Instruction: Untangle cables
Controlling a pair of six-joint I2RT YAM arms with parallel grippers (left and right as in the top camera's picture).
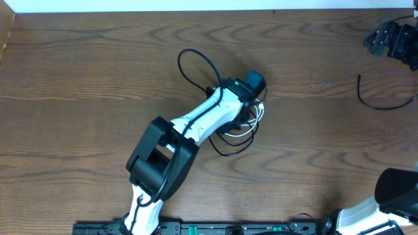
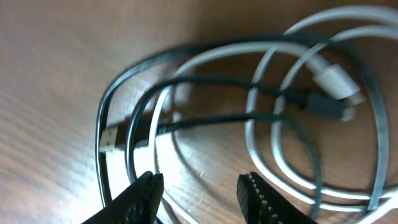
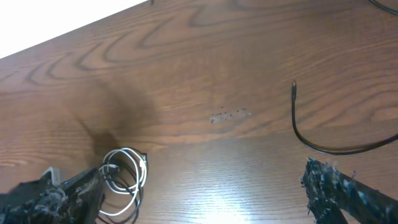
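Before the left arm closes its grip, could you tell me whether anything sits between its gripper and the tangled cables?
Nothing visible does. The left gripper hangs open just over the tangled cables, with only their own black and white loops and bare table below it.

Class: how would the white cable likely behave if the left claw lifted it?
Probably floppy: the white cable lies in loose loops. Likely light, being thin, yet it threads through the black cables, so may drag them.

A white cable and a black cable lie looped together mid-surface; another black cable curves alone near the right edge.
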